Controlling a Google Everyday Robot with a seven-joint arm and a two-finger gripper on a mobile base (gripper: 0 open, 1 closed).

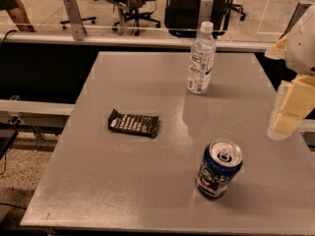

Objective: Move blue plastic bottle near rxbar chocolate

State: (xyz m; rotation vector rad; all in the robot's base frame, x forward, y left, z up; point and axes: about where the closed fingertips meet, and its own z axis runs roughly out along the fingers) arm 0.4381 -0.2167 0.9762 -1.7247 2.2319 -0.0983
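The blue plastic bottle (201,59) is a clear bottle with a white cap and a white-and-blue label. It stands upright at the back of the grey table (98,181), right of centre. The rxbar chocolate (134,123) lies flat in its dark wrapper left of centre, well in front and to the left of the bottle. My gripper (289,113) hangs at the right edge of the view, above the table's right side. It is apart from the bottle, to its right and nearer the front, and holds nothing that I can see.
A blue metal can (219,168) stands upright at the front right, below the gripper's side. A glass barrier on a rail (74,18) runs behind the table. Office chairs (133,4) stand beyond it. The table drops off at the left.
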